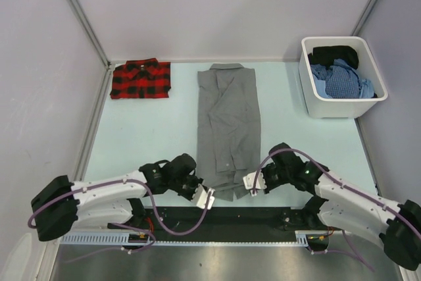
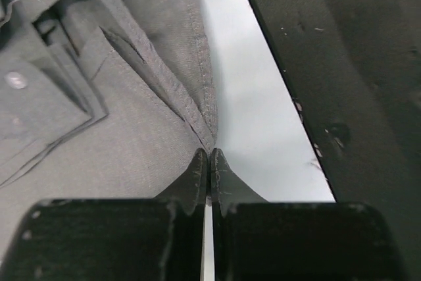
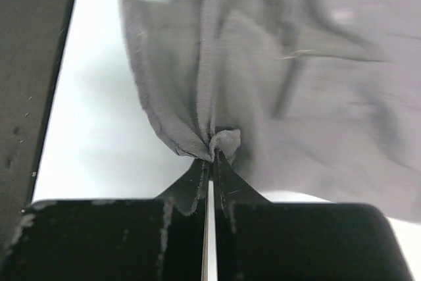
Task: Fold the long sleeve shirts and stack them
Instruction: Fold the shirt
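Down at the near edge, beside the black strip (image 1: 230,218), the grey shirt (image 1: 227,123) is being gripped at both corners of its hem. On the left, the left gripper (image 2: 208,156) is being held with its fingers pressed tight together, and the hem's corner is being nipped right at their tips, with the cloth lying flat on the table (image 1: 145,136) beyond them. On the right, the right gripper (image 3: 210,156) is likewise being kept closed, and a small bunch of grey cloth is being pinched between its fingertips, the fabric being gathered into folds that fan upward from the pinch. From the top view, the shirt is being seen as a long narrow strip, sleeves folded in, running straight away from the two grippers up the middle of the table, collar at the far end. Further back and to the left, well apart from the grey one, the plaid shirt (image 1: 140,78) is lying folded into a neat rectangle against the far edge. Far right, a white bin (image 1: 342,106) is being filled by a heap of blue and black clothes (image 1: 342,77).
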